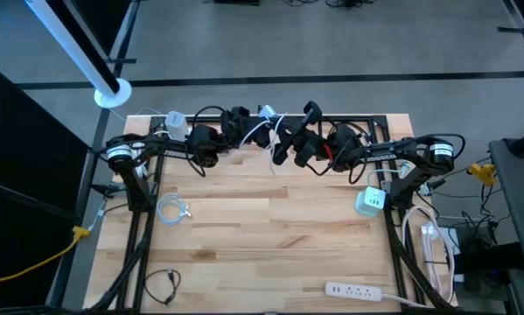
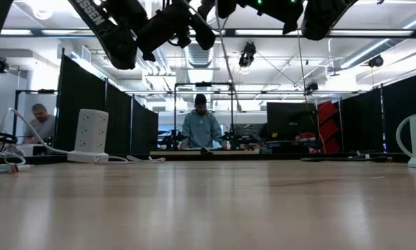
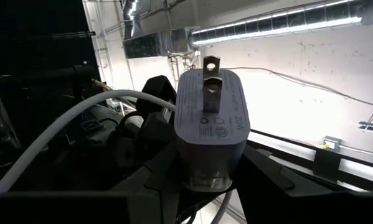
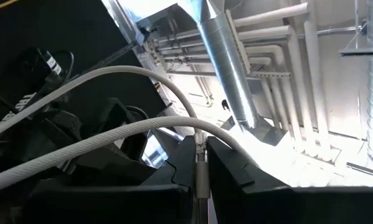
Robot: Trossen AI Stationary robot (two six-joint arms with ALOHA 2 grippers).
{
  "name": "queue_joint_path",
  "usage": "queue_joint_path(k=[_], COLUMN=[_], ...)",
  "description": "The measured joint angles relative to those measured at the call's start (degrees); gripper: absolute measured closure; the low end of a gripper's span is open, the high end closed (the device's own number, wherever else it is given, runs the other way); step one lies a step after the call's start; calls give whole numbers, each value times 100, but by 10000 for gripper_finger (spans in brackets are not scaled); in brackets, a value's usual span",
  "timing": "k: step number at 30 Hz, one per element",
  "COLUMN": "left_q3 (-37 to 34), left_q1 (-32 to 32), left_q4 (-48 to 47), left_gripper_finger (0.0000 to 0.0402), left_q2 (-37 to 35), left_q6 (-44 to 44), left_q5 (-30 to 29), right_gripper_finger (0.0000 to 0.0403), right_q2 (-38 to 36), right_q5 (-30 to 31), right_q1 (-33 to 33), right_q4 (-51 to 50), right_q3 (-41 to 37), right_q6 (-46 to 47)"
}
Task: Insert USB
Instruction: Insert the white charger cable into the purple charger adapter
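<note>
Both clamp: left gripper (image 3: 205,180) pinching charger (image 3: 211,124), right gripper (image 4: 200,168) pinching cable (image 4: 111,146).

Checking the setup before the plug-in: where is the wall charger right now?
The wall charger sits clamped in the left gripper, raised above the table's far edge, prongs outward.

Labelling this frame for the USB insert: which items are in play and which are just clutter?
In play:
- wall charger, gripped in the left tool
- white cable, gripped in the right tool

Clutter on the table:
- coiled white cable
- power cube
- power strip
- black cable
</note>
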Motion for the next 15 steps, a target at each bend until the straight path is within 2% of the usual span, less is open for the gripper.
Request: queue_joint_path(k=[15], left_q3=[-215], left_q1=[781], left_q4=[47], left_gripper_finger=[284], left_q2=[-101], left_q6=[390], left_q5=[756], right_gripper_finger=[387], right_q2=[-983], right_q5=[2184], right_q1=[456], right_q4=[-3302], right_q3=[-39], right_q6=[810])
